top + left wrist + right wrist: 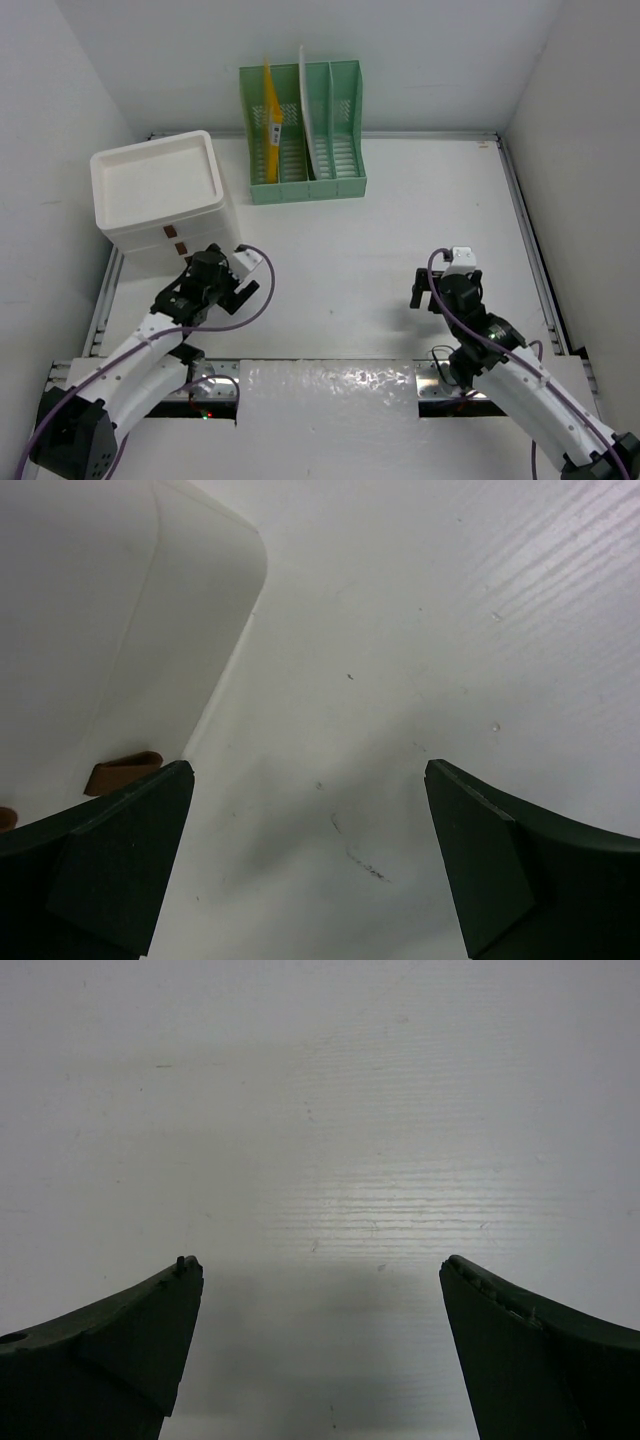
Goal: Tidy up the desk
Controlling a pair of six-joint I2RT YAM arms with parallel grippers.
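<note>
Both arms reach low over the desk (380,230), jaws spread and holding nothing.
The left gripper (308,775) sits by the front corner of the white drawer box (160,195), its 2 fingers wide over bare tabletop. The right gripper (320,1270) hangs just as wide, well apart from everything, with the desk directly beneath. The left wrist camera catches a brown drawer pull (122,773) up close. Only the overhead view shows the green file rack (345,120) at the far edge, holding a yellow folder (272,115).
</note>
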